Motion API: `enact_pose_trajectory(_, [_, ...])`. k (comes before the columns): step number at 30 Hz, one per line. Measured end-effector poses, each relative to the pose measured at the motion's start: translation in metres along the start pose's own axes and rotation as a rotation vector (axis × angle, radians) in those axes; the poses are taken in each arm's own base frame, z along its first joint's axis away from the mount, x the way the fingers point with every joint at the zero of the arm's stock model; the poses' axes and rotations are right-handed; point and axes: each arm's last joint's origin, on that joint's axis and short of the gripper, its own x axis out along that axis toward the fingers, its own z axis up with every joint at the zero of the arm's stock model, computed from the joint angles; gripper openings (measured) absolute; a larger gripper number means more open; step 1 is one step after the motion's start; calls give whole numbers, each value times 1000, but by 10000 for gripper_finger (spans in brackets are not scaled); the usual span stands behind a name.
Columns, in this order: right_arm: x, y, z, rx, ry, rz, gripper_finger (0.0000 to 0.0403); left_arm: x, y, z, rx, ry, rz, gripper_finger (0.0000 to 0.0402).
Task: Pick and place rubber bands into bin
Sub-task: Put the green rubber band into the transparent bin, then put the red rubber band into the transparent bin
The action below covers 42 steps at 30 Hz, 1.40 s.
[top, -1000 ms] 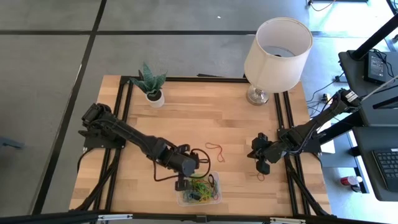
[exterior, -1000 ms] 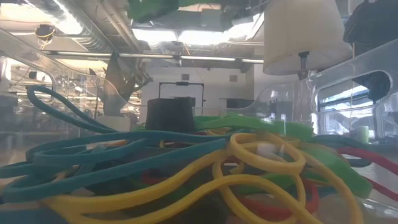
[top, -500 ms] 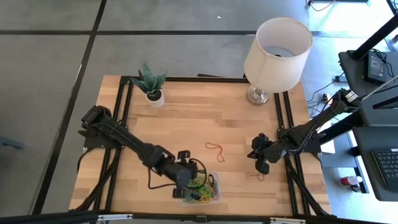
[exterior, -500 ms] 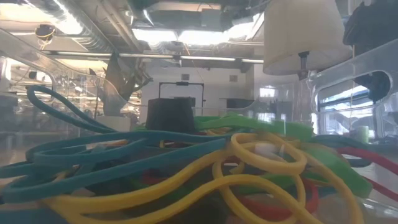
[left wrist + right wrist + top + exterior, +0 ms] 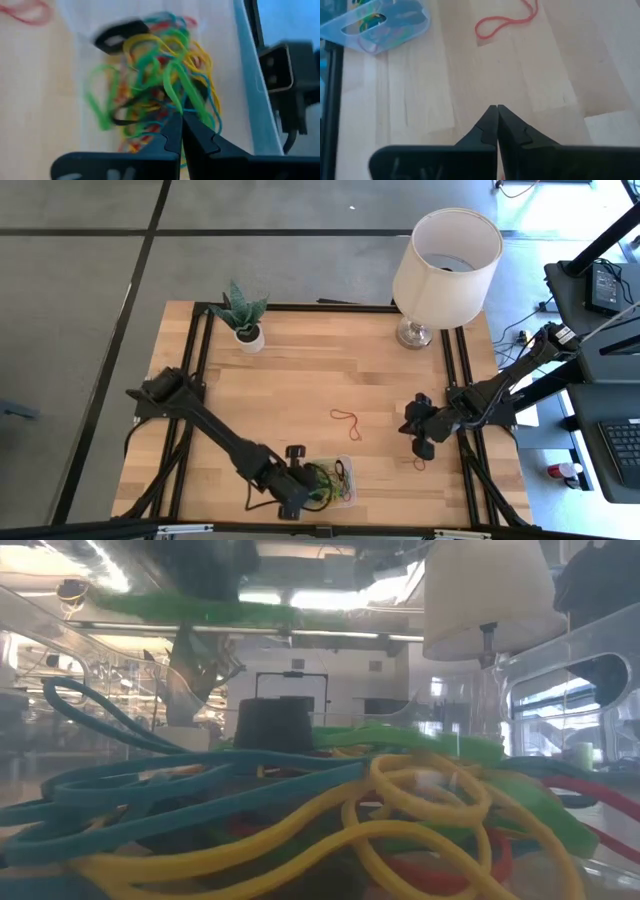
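Observation:
The clear bin (image 5: 345, 492) stands near the table's near edge and holds a pile of rubber bands (image 5: 150, 75) in green, yellow, red, teal and black. My left gripper (image 5: 180, 114) hangs over the bin's left part (image 5: 305, 495), shut on a green band (image 5: 200, 605). One red band (image 5: 345, 420) lies on the bare wood mid-table, and a small one (image 5: 419, 464) lies farther right. My right gripper (image 5: 497, 107) waits shut over the wood at the table's right (image 5: 420, 445), with nothing in it. My left gripper pinches a green band (image 5: 176, 95) between its two fingertips, coming at it slanting down from the table's left. The band reaches out past the fingertips over the pile. In the low view it stretches about level under the gripper, above the heap.
A white lamp (image 5: 445, 265) stands at the far right and a small potted plant (image 5: 242, 315) at the far left. A black camera block (image 5: 280, 65) sits just beyond the bin's edge. Bare wood lies between the bin and the red band.
My left gripper has moved toward the table's near edge and down over the bin, staying shut. The green band has come down with it and now shows in the low view above the pile.

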Motion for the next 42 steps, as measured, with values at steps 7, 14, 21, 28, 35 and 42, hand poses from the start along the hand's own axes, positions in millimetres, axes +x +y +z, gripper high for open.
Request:
enact_pose_trajectory(7, [0, -2, -2, -59, 18, -16, 4, 39, 0, -14, -50, 136, -46, 4])
enact_pose_trajectory(14, [0, -3, -3, -63, 32, -29, 4, 38, 7, -7, -183, 114, -46, 34])
enact_pose_trajectory(21, [0, -3, -3, -65, 34, -32, 4, 32, 10, -1, -259, 109, -73, 101])
enact_pose_trajectory(28, [0, -3, -3, -61, 34, -32, 4, 25, 14, 7, -342, 136, -170, 135])
enact_pose_trajectory(35, [0, -2, -2, -28, 18, -17, 4, -18, 33, 29, -399, 30, -154, 108])
enact_pose_trajectory(42, [0, 3, 3, 44, -30, 29, 4, -46, 65, 31, -178, 67, -45, 13])
